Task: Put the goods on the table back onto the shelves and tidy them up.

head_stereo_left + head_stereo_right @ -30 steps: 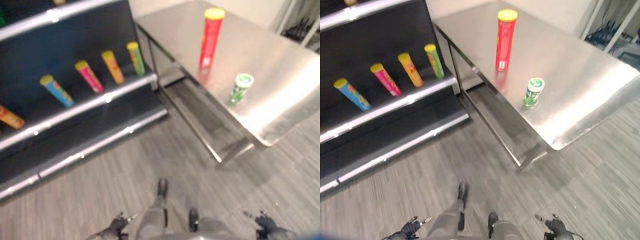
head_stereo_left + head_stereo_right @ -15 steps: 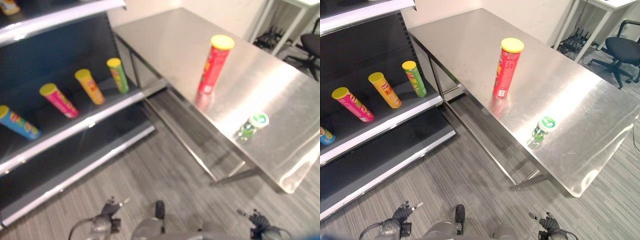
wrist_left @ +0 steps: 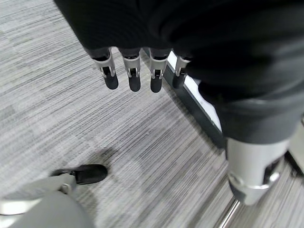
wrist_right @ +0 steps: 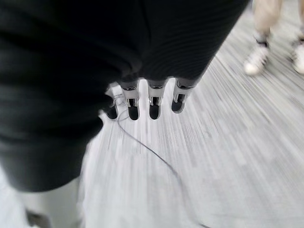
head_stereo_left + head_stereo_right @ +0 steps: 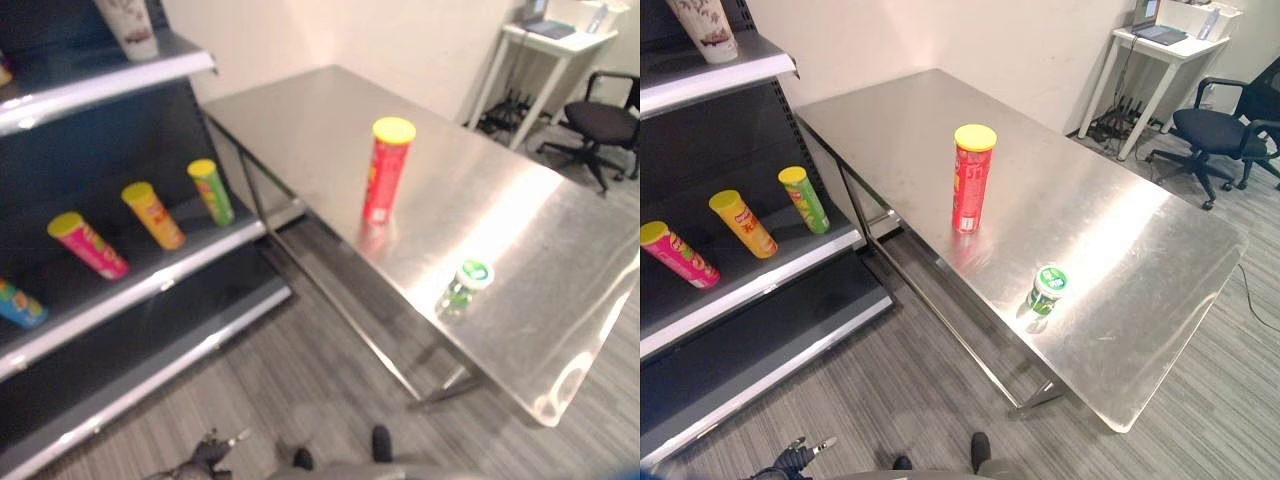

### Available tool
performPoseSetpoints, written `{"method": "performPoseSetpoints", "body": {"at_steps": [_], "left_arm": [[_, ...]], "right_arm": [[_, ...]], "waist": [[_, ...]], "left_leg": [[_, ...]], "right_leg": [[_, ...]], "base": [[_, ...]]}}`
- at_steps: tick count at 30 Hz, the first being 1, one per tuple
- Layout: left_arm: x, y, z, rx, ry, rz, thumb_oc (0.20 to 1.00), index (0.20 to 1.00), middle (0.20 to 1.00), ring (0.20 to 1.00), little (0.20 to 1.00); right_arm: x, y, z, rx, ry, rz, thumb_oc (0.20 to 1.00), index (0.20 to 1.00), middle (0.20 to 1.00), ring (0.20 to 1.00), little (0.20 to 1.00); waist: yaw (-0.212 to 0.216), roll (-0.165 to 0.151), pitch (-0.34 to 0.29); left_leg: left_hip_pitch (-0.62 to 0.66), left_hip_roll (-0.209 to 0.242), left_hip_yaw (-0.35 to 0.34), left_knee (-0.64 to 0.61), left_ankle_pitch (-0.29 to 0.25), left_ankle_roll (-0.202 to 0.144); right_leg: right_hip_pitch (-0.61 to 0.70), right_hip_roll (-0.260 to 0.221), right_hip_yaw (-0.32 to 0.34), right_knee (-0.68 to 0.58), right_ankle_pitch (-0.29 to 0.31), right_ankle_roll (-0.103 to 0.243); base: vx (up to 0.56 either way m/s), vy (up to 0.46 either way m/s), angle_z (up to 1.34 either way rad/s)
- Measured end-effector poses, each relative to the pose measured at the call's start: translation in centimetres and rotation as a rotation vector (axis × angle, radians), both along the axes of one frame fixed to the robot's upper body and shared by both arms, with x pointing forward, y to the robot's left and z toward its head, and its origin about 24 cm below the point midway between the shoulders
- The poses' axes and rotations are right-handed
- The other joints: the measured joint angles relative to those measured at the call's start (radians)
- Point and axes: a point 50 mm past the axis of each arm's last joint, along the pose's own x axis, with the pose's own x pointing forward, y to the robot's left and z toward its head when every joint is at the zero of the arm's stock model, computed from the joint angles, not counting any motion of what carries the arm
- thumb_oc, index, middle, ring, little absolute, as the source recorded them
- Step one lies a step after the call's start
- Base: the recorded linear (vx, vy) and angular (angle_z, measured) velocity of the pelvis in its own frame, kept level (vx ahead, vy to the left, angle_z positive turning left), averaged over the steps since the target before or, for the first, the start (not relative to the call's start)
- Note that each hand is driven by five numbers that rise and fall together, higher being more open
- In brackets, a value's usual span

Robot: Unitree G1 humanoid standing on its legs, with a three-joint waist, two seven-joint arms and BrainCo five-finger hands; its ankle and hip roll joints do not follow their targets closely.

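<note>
A tall red can with a yellow lid (image 5: 970, 181) stands upright near the middle of the steel table (image 5: 1140, 250). A short green tub with a white lid (image 5: 1045, 290) sits closer to the table's front edge. My left hand hangs low, far from the table; my right is swinging up. My left hand (image 3: 133, 74) is open, its fingers straight above the grey floor; it also shows at the bottom of the right eye view (image 5: 792, 461). My right hand (image 4: 153, 102) is open over the floor with nothing in it.
The dark shelf unit (image 5: 750, 285) on the left holds leaning green (image 5: 803, 199), orange (image 5: 742, 224) and pink (image 5: 678, 256) cans, with a paper cup (image 5: 708, 28) one shelf up. An office chair (image 5: 1220, 135) and white desk (image 5: 1160, 45) stand behind. A person's shoes (image 4: 259, 59) show nearby.
The whole picture has shifted: the camera has tilted up and turned toward the table. The cans on the table and shelf have not moved. The left hand stays low and the right has risen; both are empty.
</note>
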Motion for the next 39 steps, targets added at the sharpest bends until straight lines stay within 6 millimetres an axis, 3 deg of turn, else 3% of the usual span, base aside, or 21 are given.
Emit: {"method": "performPoseSetpoints", "body": {"at_steps": [2,4,6,7,10,13,20,22,24,30,35,39], "left_arm": [[-0.1,-0.1,0.0,0.002,0.006,-0.014,1.000,1.000,1.000,1.000,1.000],[-0.8,-0.8,-0.3,-0.020,0.007,0.017,1.000,1.000,1.000,1.000,1.000],[-2.1,-1.6,-0.7,-0.040,0.035,0.024,1.000,1.000,1.000,1.000,1.000],[-1.3,-1.8,-0.6,-0.048,0.015,0.015,1.000,1.000,1.000,1.000,1.000],[-0.6,-1.9,-0.4,-0.059,-0.019,-0.005,1.000,1.000,1.000,1.000,1.000],[-0.6,-2.0,-0.3,-0.078,-0.034,-0.017,1.000,1.000,1.000,1.000,1.000],[-2.6,-2.2,-0.6,-0.123,-0.005,-0.006,1.000,1.000,1.000,1.000,1.000],[-3.2,-2.5,-0.7,-0.147,0.004,-0.009,1.000,1.000,1.000,1.000,1.000],[-3.6,-2.5,-0.7,-0.156,0.016,-0.009,1.000,1.000,1.000,1.000,1.000],[-3.9,-3.5,-1.0,-0.189,0.029,-0.026,1.000,1.000,1.000,1.000,1.000],[-2.2,-4.7,-1.1,-0.208,-0.007,-0.066,1.000,1.000,1.000,1.000,1.000],[-1.0,-5.0,-1.0,-0.199,-0.030,-0.083,1.000,1.000,1.000,1.000,1.000]], "right_arm": [[3.2,-3.1,3.2,-0.174,-0.142,0.056,1.000,1.000,1.000,1.000,1.000],[9.5,-5.4,9.5,-0.467,-0.313,0.296,1.000,1.000,1.000,1.000,1.000],[15.8,-4.6,16.0,-0.707,-0.457,0.556,1.000,1.000,1.000,1.000,1.000],[18.2,-3.9,18.7,-0.813,-0.468,0.708,1.000,1.000,1.000,1.000,1.000],[22.3,-1.0,23.7,-0.972,-0.560,0.978,1.000,1.000,1.000,1.000,1.000],[24.2,0.7,25.8,-1.006,-0.593,1.157,1.000,1.000,1.000,1.000,1.000],[27.0,5.3,27.3,-0.819,-0.616,1.650,1.000,1.000,1.000,1.000,1.000],[27.2,7.3,28.1,-0.742,-0.544,1.858,1.000,1.000,1.000,1.000,1.000],[27.2,8.3,28.1,-0.703,-0.522,1.956,1.000,1.000,1.000,1.000,1.000],[28.5,11.4,24.0,-0.521,-0.330,2.198,1.000,1.000,1.000,1.000,1.000],[30.5,13.7,21.0,-0.576,-0.111,2.349,1.000,1.000,1.000,1.000,1.000],[31.7,13.7,19.4,-0.624,-0.018,2.347,1.000,1.000,1.000,1.000,1.000]], "waist": [[-0.013,-0.003,-0.007],[-0.024,0.014,-0.014],[-0.041,0.032,-0.024],[-0.031,0.031,-0.027],[-0.004,0.024,-0.033],[0.013,0.025,-0.034],[0.012,0.034,-0.035],[0.009,0.038,-0.030],[0.011,0.037,-0.029],[0.020,0.038,-0.028],[0.032,0.043,-0.028],[0.057,0.048,-0.023]], "left_leg": [[0.000,0.003,0.002,0.000,-0.001,-0.002],[0.013,0.004,0.024,0.000,-0.007,-0.003],[0.019,0.002,0.044,-0.001,-0.017,-0.006],[0.017,0.005,0.042,0.000,-0.017,-0.005],[0.014,0.011,0.040,0.000,-0.012,-0.014],[0.010,0.010,0.026,0.000,-0.008,-0.018],[0.011,0.004,0.020,0.000,-0.004,-0.014],[0.010,0.001,0.011,0.000,-0.008,-0.020],[0.010,0.001,0.003,0.000,-0.008,-0.021],[0.003,0.000,-0.005,0.000,-0.009,-0.019],[-0.004,0.001,-0.012,0.000,-0.003,-0.017],[-0.006,0.002,-0.039,0.000,0.000,-0.020]], "right_leg": [[0.000,0.003,0.001,0.000,0.000,0.000],[0.005,0.004,0.021,-0.005,0.001,0.001],[0.000,0.003,0.029,-0.005,0.003,0.004],[0.003,0.002,0.021,-0.005,0.003,0.003],[0.001,0.008,0.016,0.000,0.003,0.003],[0.005,0.004,-0.003,0.000,0.002,0.002],[0.009,-0.005,-0.014,-0.005,-0.002,0.005],[0.013,-0.010,-0.024,-0.004,-0.005,0.005],[0.017,-0.010,-0.030,-0.004,-0.007,0.004],[0.014,-0.012,-0.037,0.000,-0.009,0.002],[0.010,-0.011,-0.048,-0.005,-0.009,0.001],[0.020,-0.012,-0.074,-0.006,-0.017,0.001]], "base": [[0.04,-0.005,-0.08],[0.03,-0.007,-0.29],[0.02,-0.020,-0.25],[0.00,0.000,0.00],[0.01,-0.033,0.07],[0.02,-0.035,0.16],[-0.01,-0.021,0.04],[-0.01,-0.017,0.12],[0.00,-0.011,0.13],[0.00,-0.007,0.03],[0.00,-0.013,0.04],[0.01,-0.015,0.19]]}}
